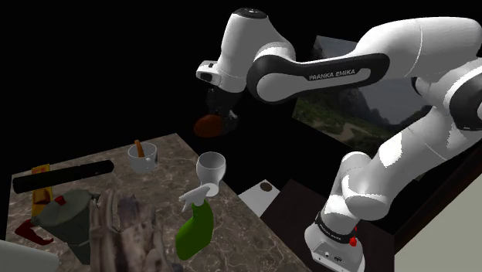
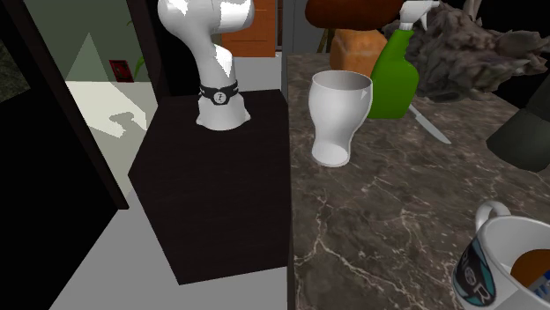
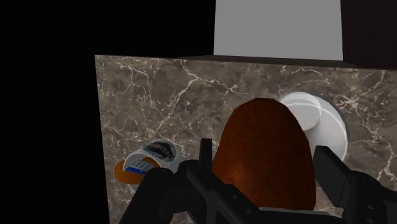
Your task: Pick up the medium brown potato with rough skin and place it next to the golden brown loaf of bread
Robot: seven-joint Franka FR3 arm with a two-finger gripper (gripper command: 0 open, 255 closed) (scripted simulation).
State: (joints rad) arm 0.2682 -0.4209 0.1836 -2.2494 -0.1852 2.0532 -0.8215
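Closest in, the claw (image 3: 263, 159) has its two black fingers clamped on either side of the reddish-brown potato (image 3: 261, 137), spread only as wide as the potato's body, so the grasp looks firm. The shoulder view puts the pair high in the air, well clear of the marbled worktop (image 3: 159, 95), so I judge the picking-up half of the task done. Below the claw, a white goblet (image 3: 321, 121) stands upright on the worktop, with a mug (image 3: 146, 162) near the worktop's edge, well apart from the goblet. Farther off, in the second exterior view, a green spray bottle (image 2: 392, 79) stands beyond the goblet, and the golden-brown loaf (image 2: 355, 46) sits behind it, partly hidden. What is left, as I read it, is the whole placing half: carrying the potato over to the loaf, lowering it to bare worktop just beside the bread without knocking the bottle, and letting go
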